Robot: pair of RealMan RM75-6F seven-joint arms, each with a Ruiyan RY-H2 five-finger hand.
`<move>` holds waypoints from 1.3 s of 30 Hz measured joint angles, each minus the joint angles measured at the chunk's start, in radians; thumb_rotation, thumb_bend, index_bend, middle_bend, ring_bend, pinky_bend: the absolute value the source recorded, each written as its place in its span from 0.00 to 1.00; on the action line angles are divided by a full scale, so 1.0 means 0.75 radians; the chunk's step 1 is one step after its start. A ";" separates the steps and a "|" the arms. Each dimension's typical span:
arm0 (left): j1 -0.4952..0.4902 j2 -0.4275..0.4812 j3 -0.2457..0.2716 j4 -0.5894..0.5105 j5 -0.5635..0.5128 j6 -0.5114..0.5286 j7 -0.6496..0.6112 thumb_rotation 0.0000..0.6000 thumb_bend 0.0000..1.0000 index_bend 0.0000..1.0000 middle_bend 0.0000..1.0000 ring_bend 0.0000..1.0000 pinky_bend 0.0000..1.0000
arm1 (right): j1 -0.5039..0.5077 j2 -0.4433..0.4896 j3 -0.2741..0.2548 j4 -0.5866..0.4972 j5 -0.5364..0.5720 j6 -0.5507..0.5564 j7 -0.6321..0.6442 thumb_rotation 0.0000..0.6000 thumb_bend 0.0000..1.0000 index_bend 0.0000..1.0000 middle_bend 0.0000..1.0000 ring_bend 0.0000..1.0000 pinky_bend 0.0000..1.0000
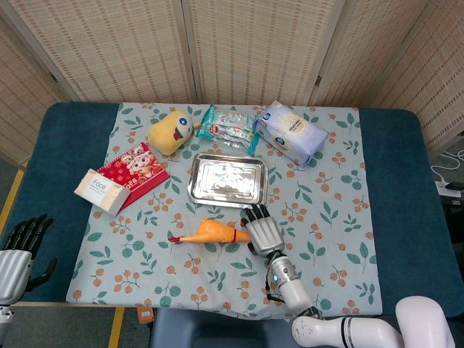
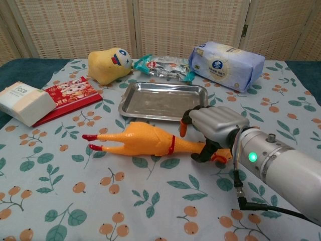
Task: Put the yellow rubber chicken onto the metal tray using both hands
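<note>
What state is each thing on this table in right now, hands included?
yellow rubber chicken: lying on cloth, off the tray
metal tray: holds nothing
right hand: over the chicken's head end; grip unclear
left hand: open, at table's edge
tissue pack: sealed

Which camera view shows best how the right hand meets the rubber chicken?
The chest view: the right hand sits over the rubber chicken at its head end, thumb beside the head. In the head view the hand covers that end, so contact is hidden.
</note>
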 measured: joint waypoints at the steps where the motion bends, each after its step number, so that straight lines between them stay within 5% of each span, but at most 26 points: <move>1: -0.001 0.001 0.001 0.000 0.000 -0.001 -0.003 1.00 0.44 0.00 0.01 0.00 0.06 | 0.005 -0.006 -0.002 0.007 0.006 0.000 0.001 1.00 0.32 0.39 0.12 0.01 0.10; 9: -0.002 0.004 0.000 0.004 -0.005 -0.007 -0.018 1.00 0.44 0.00 0.01 0.00 0.06 | 0.029 -0.056 -0.021 0.068 0.013 0.021 0.025 1.00 0.33 0.55 0.19 0.08 0.16; 11: -0.003 0.005 0.001 0.004 -0.005 -0.010 -0.020 1.00 0.44 0.00 0.01 0.00 0.06 | 0.031 -0.066 -0.022 0.078 0.005 0.037 0.031 1.00 0.33 0.62 0.26 0.15 0.23; 18: -0.007 0.004 0.003 0.008 -0.007 -0.023 -0.021 1.00 0.44 0.00 0.03 0.00 0.06 | 0.029 -0.099 -0.042 0.128 -0.054 0.090 0.067 1.00 0.34 0.81 0.50 0.50 0.70; 25: -0.017 0.003 0.010 0.005 -0.002 -0.046 -0.009 1.00 0.44 0.03 0.08 0.01 0.07 | 0.029 -0.097 -0.042 0.137 -0.123 0.078 0.180 1.00 0.34 0.91 0.59 0.64 0.89; 39: -0.184 -0.009 0.014 -0.032 0.067 -0.272 0.081 1.00 0.44 0.00 0.12 0.05 0.11 | 0.041 -0.069 -0.034 0.143 -0.290 0.037 0.418 1.00 0.36 0.92 0.60 0.67 0.93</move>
